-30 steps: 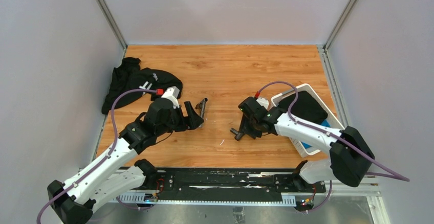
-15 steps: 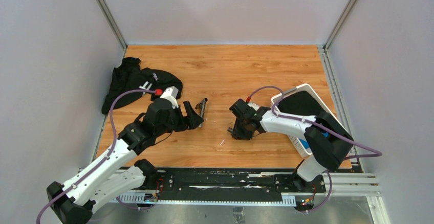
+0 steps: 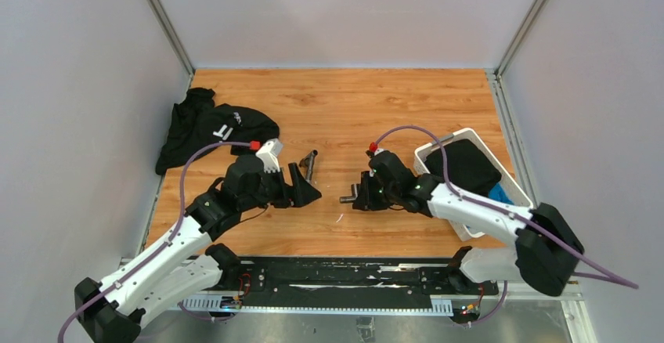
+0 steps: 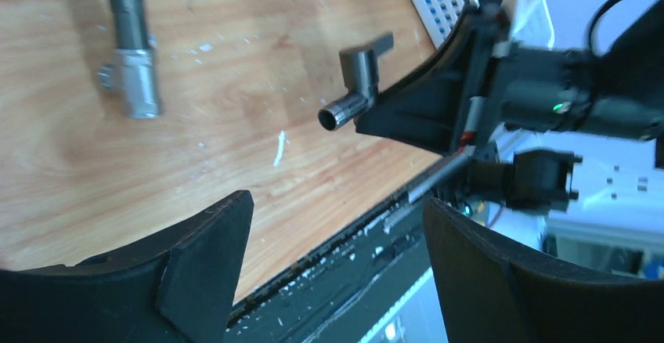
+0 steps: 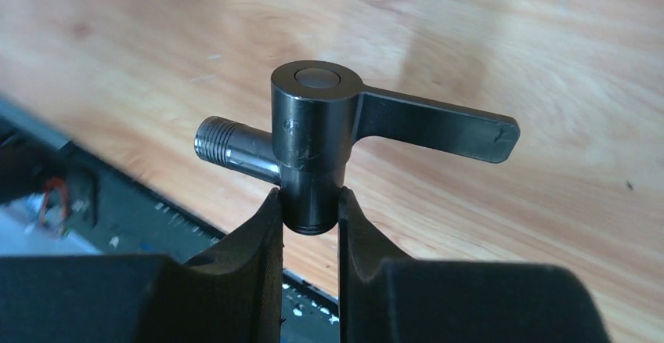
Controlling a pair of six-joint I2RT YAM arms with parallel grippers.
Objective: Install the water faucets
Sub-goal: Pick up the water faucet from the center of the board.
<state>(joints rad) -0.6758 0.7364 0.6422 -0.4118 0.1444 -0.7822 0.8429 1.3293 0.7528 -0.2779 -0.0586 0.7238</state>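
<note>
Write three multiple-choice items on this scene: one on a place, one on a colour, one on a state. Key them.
1. The white basket stands:
A. at the far left corner
B. at the table's right edge
C. between the two arms

2. The garment at the left is:
A. black
B. blue
C. white

3. The right fingers are:
A. wide open over bare wood
B. out of every view
C. shut on the lever faucet

Key:
1 B, the top view shows it at the right side.
2 A, the top view shows black cloth.
3 C, the right wrist view shows both fingers pressed on the faucet's body.
</note>
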